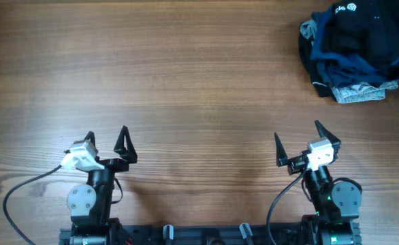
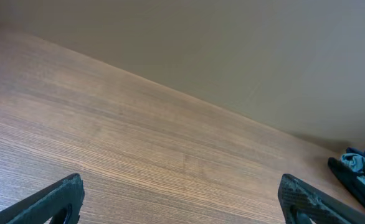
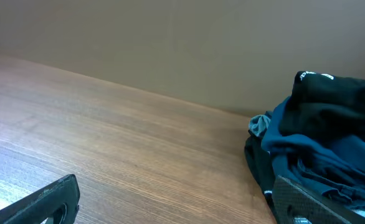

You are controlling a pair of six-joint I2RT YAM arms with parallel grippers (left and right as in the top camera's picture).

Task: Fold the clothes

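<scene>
Overhead view has the clothes (image 1: pixel 355 51) bunched in a heap at the far right corner of the table (image 1: pixel 186 82), well apart from both arms. The right gripper (image 1: pixel 297 133) is clearly the nearer one: the pile sits ahead of it and off to its right. The left gripper (image 1: pixel 106 136) is way across the table. Both have their jaws spread wide with nothing in them. The black T-shirt (image 1: pixel 363 27) lies on top, but it's so crumpled I can't tell which way its long axis runs. Right wrist view cuts the pile off at the frame edge too.
</scene>
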